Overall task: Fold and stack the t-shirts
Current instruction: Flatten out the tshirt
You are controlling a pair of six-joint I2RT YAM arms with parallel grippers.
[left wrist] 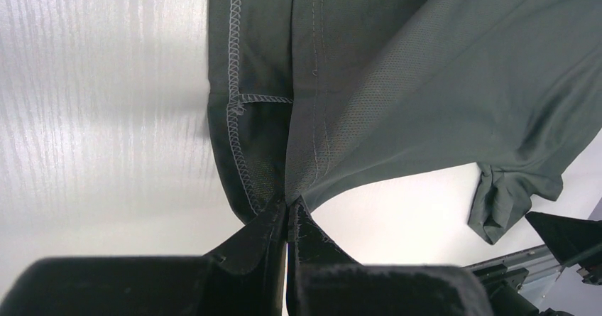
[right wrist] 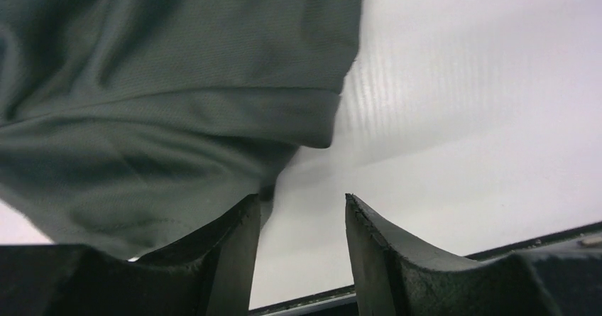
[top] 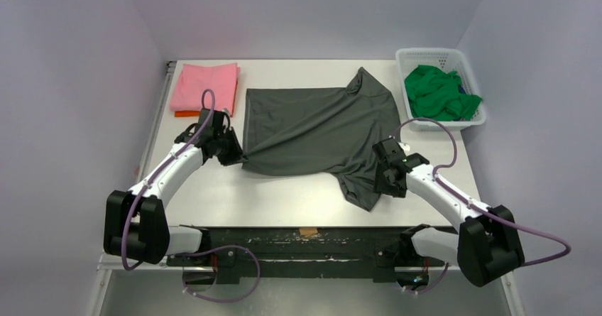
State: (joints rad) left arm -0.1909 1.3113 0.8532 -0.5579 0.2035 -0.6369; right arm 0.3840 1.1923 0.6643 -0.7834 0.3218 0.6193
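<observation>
Leftmost, a folded pink t-shirt point(top: 206, 85) is laid over an orange t-shirt point(top: 186, 113) at the far corner of the table point(top: 284, 202). Near them the left gripper point(left wrist: 289, 204) is pinched shut on the hem corner of the dark grey t-shirt point(top: 319, 124), which is spread wrinkled across the middle. By its near sleeve the right gripper point(right wrist: 302, 202) is held with fingers parted around nothing, and a green t-shirt point(top: 439, 92) is bunched in the white basket point(top: 406, 59) at the far right.
</observation>
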